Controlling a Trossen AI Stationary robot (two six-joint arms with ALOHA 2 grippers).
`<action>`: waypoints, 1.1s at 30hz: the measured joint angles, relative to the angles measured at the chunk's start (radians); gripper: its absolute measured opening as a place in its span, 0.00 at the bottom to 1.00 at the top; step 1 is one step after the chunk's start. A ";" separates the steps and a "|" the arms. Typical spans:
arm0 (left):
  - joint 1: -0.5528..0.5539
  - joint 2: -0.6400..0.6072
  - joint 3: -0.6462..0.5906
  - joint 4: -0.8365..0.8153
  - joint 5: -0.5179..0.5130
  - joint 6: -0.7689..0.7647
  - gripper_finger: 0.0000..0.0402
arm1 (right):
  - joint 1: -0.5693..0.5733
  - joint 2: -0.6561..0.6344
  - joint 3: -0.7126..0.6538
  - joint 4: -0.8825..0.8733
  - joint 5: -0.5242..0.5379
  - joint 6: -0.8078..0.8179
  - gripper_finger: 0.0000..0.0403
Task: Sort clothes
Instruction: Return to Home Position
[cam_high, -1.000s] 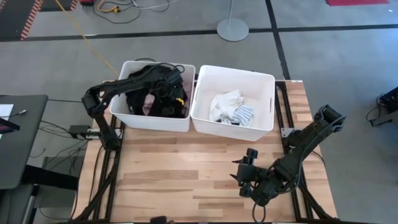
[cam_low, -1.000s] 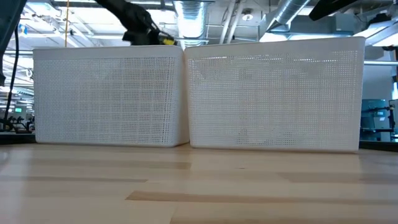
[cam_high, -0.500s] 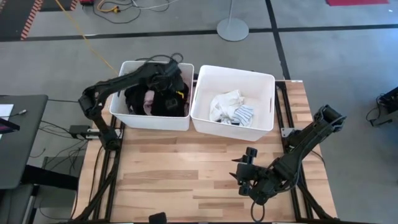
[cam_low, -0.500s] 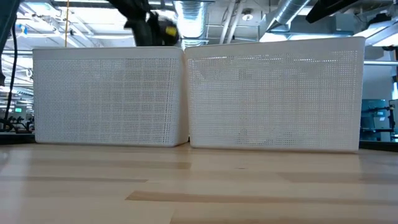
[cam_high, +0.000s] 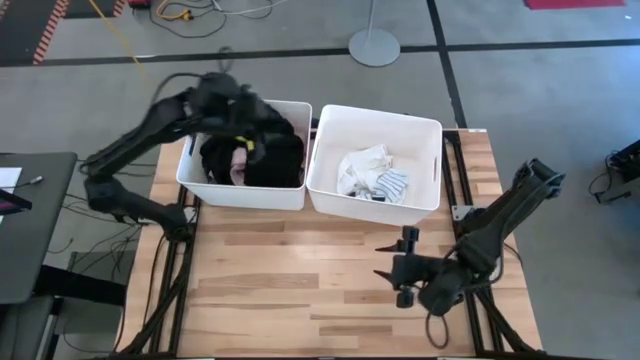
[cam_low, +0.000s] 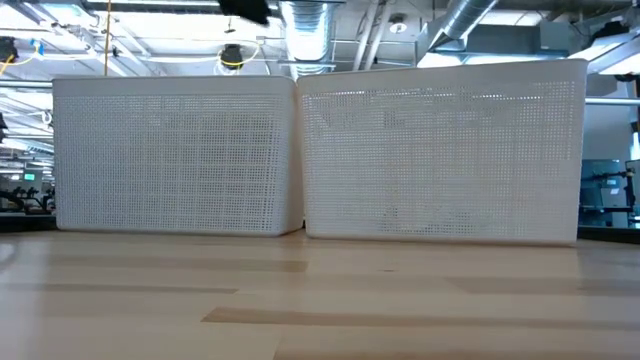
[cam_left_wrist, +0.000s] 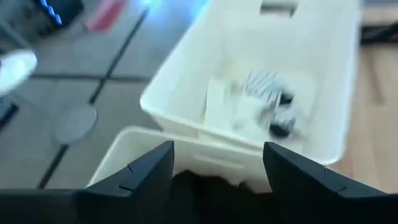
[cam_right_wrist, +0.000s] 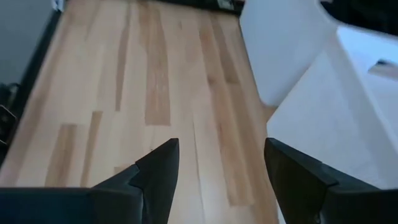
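Observation:
Two white bins stand side by side at the table's far edge. The left bin (cam_high: 243, 190) holds a black garment (cam_high: 275, 160) and a dusty-pink one (cam_high: 238, 165). White and striped pieces (cam_high: 372, 177) lie in a heap on the floor of the right bin (cam_high: 375, 205). My left gripper (cam_high: 248, 128) hangs open above the left bin with nothing between its fingers; in the left wrist view it (cam_left_wrist: 217, 165) looks over the black cloth (cam_left_wrist: 205, 193) toward the right bin (cam_left_wrist: 186, 118). My right gripper (cam_high: 382, 260) hovers open over bare wood near the table's front right.
The wooden tabletop (cam_high: 280, 280) lies bare in front of the bins. In the low view the bins' near walls (cam_low: 175, 155) (cam_low: 440, 150) fill the width and hide their contents. A round stand base (cam_high: 374, 46) sits on the floor beyond the table.
My left gripper has risen out of the left bin, tipping from steeply downward to nearer level, and drawn back a little toward the table's far left corner. The black and pink clothes have stayed in the bin. My right gripper has lifted slightly over the table.

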 joint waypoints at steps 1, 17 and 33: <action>-0.013 -0.029 0.000 0.002 0.001 -0.006 0.60 | 0.000 -0.017 0.000 0.008 0.001 -0.025 0.62; -0.329 -0.391 -0.164 0.031 0.000 -0.088 0.60 | 0.161 -0.290 0.000 0.035 0.095 -0.271 0.55; -0.549 -0.651 -0.620 0.265 -0.042 -0.208 0.60 | 0.309 -0.389 0.000 0.007 0.110 -0.281 0.54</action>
